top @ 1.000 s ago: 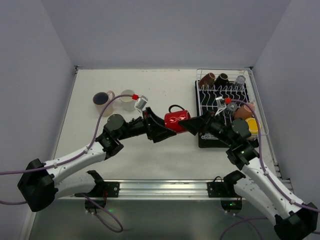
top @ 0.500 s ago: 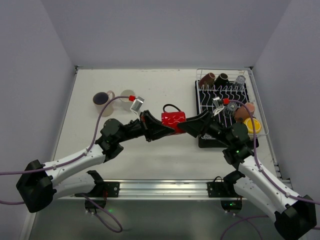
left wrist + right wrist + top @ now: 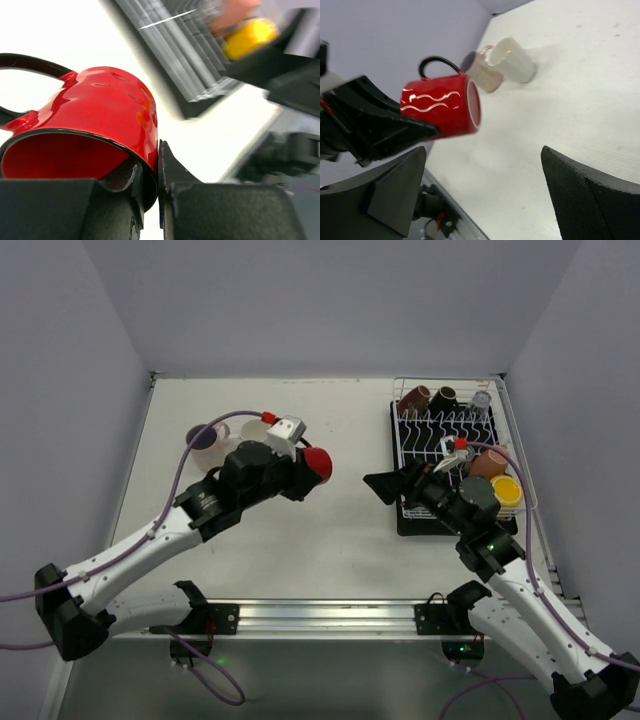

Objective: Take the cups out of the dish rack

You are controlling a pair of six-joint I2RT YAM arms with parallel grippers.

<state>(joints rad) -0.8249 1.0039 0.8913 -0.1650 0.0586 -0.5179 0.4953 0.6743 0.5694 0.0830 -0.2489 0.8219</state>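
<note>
Left claw (image 3: pixel 306 472) clamped, right claw (image 3: pixel 380 485) agape

We've got bare cream tabletop (image 3: pixel 350 530) mid-table. In the way: glossy red mug (image 3: pixel 318 464) held aloft centre-left, pale purple-lined mug (image 3: pixel 203 436) and white cup (image 3: pixel 512 60) far left, white wire dish rack (image 3: pixel 447 380) right.

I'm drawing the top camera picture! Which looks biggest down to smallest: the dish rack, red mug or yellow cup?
Biggest: the dish rack, by far.
Then the red mug and yellow cup look alike. The mug is held up nearer the camera and partly hidden, so I won't rank them.
</note>
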